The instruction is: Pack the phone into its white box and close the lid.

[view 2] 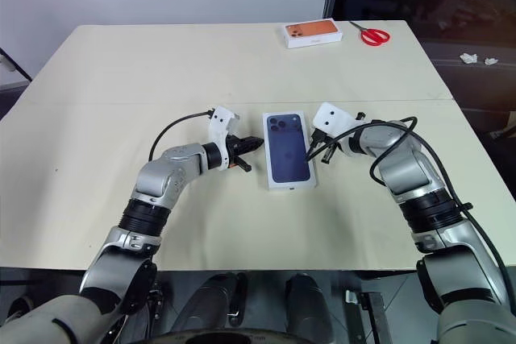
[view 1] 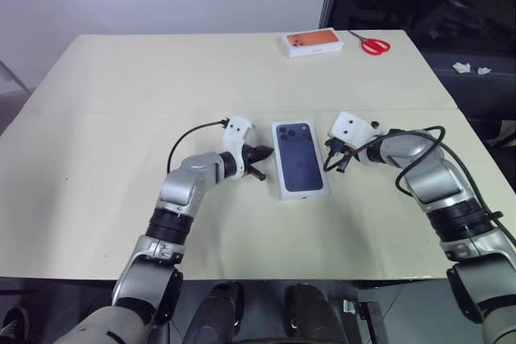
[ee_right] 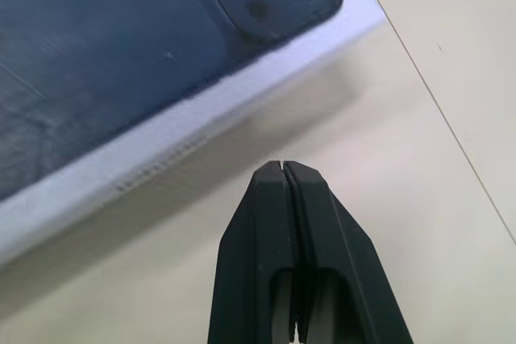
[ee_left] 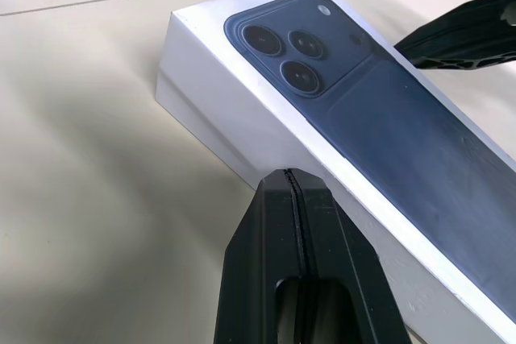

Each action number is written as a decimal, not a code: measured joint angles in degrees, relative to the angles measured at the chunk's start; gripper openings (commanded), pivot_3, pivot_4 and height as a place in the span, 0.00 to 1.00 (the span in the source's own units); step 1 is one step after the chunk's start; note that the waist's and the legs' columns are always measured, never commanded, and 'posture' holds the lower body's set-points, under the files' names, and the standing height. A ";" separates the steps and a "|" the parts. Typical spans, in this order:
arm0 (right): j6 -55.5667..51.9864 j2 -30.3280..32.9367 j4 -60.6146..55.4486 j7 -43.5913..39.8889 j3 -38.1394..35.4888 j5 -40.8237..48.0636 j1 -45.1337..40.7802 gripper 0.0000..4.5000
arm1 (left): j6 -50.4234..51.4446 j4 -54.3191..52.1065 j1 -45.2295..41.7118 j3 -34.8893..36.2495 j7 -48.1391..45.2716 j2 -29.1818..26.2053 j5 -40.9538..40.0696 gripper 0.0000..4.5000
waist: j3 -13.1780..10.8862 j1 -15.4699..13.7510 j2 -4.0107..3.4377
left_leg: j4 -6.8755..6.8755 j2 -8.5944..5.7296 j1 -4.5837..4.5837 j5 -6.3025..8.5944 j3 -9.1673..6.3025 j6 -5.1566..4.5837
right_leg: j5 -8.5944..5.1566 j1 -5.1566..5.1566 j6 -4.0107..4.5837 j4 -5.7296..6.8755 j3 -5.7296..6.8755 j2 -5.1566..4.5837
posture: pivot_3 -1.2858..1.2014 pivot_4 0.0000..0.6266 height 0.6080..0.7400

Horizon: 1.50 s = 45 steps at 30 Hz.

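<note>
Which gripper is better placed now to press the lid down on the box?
Left, slightly: the left gripper, shut, sits closer against the lid's long side; the right gripper, also shut, stands just off the opposite side.

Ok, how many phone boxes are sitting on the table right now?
2. The closed white box with the blue-phone lid lies between the left hand and right hand; the orange-printed box sits at the far edge beside the red scissors.

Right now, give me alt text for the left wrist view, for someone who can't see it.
A closed white box, its lid printed with a dark blue phone back and three camera lenses, lies on a cream table. The left gripper, fingers shut, points at the box's near side; the right gripper's black fingers reach in beyond it.
</note>
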<state>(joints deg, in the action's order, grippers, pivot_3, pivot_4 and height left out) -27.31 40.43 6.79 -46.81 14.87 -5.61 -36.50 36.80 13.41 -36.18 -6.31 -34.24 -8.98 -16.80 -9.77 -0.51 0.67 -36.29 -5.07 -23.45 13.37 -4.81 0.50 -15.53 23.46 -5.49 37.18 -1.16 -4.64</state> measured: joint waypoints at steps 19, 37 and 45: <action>-1.26 -1.14 -0.64 -2.76 0.20 -0.34 -0.68 0.01 | -0.12 -1.18 0.53 0.37 1.93 1.07 0.08 0.00 | 0.00 -0.03 0.00 | -0.02 0.00 0.00 -0.04 0.01 0.07 | 0.00 0.01 0.00 0.03 -0.01 0.01 | 0.52 0.24 1.00; -6.55 -2.08 -3.09 -3.82 -0.05 1.25 -2.99 0.01 | -2.72 3.08 -0.75 0.92 2.89 2.22 1.65 0.00 | 0.00 0.14 0.00 | -0.02 0.00 0.00 -0.04 0.01 0.07 | 0.00 0.02 0.00 0.04 -0.01 0.02 | 0.52 0.24 1.00; -5.77 -3.26 -1.76 -2.93 0.66 -0.03 -3.21 0.01 | -3.40 4.55 -1.28 1.23 2.88 2.26 2.56 0.00 | 0.00 0.17 0.00 | -0.02 0.00 0.00 -0.04 0.01 0.07 | 0.00 0.02 0.00 0.05 -0.01 0.01 | 0.52 0.24 1.00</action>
<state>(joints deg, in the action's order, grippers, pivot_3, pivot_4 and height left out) -33.08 37.17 5.03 -49.74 15.54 -5.65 -39.71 33.40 17.96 -37.47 -5.08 -31.36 -6.72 -14.24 -9.78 -0.35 0.67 -36.31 -5.07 -23.46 13.33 -4.80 0.58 -15.53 23.48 -5.49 37.22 -1.17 -4.62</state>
